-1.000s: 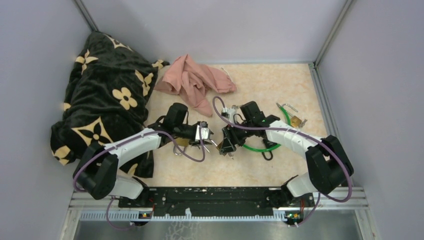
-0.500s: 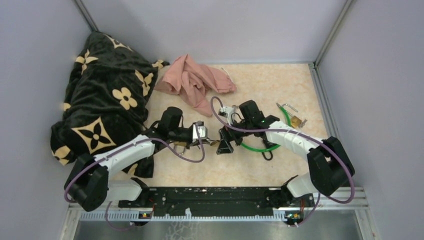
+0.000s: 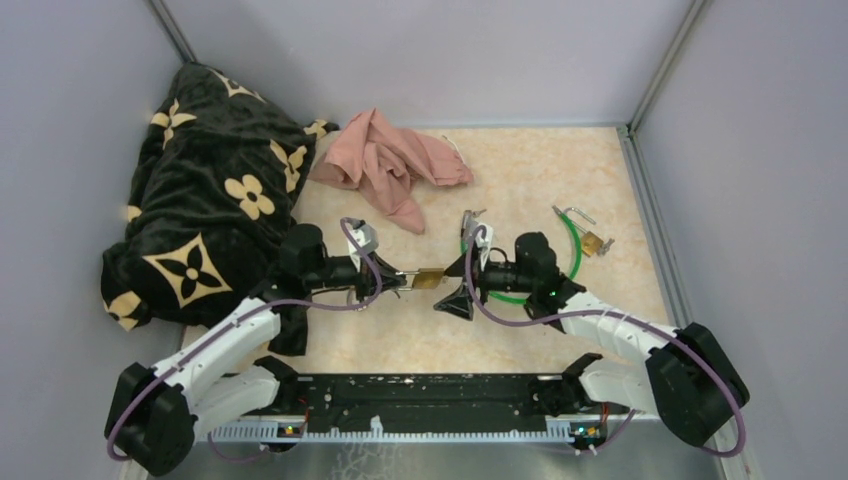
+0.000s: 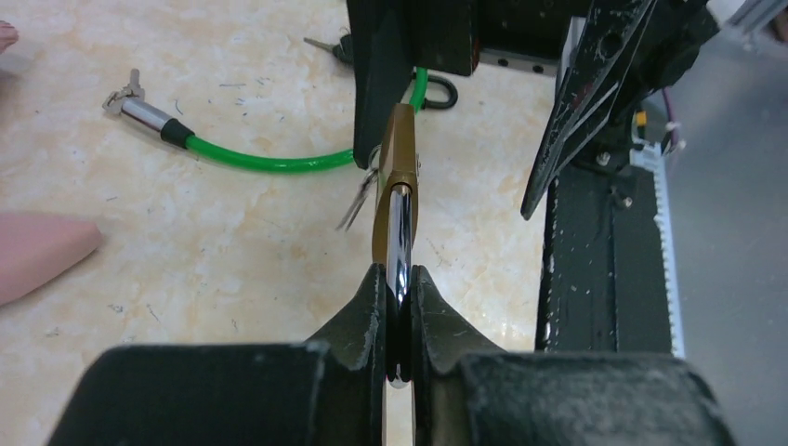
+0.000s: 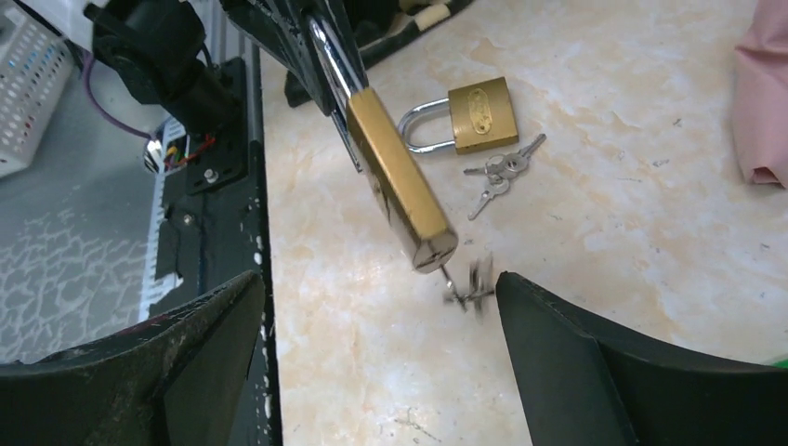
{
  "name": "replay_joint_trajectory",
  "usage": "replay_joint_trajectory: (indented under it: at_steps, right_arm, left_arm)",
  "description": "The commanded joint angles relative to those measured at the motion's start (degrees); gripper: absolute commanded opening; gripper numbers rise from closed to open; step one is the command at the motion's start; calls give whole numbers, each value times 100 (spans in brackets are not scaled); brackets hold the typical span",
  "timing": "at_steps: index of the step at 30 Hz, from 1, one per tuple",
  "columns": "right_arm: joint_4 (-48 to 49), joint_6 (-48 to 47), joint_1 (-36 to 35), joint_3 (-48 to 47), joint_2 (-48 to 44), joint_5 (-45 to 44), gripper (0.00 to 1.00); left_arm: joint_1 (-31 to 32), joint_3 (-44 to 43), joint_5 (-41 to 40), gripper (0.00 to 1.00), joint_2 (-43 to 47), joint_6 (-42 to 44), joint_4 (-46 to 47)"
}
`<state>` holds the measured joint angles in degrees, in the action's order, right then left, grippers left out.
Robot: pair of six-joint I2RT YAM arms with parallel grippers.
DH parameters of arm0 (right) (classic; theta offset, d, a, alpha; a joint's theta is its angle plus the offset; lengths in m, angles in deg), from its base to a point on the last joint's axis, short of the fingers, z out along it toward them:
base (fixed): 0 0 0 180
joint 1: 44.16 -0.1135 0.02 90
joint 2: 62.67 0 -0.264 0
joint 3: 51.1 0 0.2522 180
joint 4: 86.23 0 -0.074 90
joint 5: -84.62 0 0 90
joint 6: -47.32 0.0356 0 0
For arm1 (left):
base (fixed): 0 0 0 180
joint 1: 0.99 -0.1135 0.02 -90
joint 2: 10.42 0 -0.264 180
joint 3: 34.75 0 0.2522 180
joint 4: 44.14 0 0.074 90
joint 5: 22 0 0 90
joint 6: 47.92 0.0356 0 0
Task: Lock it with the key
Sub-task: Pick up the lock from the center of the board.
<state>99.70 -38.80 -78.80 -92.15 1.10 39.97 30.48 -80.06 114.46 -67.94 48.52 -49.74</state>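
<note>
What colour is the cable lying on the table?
Bright green cable, clearest in left wrist view.

Brass padlock (image 3: 430, 279) in left hand (image 3: 398, 278), spread right hand (image 3: 458, 287) just beside it

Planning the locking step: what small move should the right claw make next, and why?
Probably ease the right claw forward and close on the key. The left claw pinches the padlock by its shackle, the key dangles from its end, and the right claw gapes open just short.

The left arm (image 3: 225, 338) and right arm (image 3: 610, 325) wear white shells, black joints, purple cables (image 3: 497, 319) and scuffed black claw fingers (image 5: 139, 372).
</note>
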Motion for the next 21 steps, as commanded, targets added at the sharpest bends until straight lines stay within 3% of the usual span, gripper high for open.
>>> replay_joint_trajectory:
  at_steps: [1,6,16,21]
  right_arm:
    - [2906,1063,-76,369,-62,188,92]
    - [4257,1776,-147,515,466,160,85]
    - [5038,1985,-376,267,1243,362,71]
    - [5236,2105,-509,287,1436,440,54]
  left_arm:
    - [-177,253,466,0,453,-1349,1640]
    - [-242,560,474,0,666,-1693,2176]
    - [-299,853,685,0,869,-1902,2869]
    - [-299,922,724,0,826,-2018,3112]
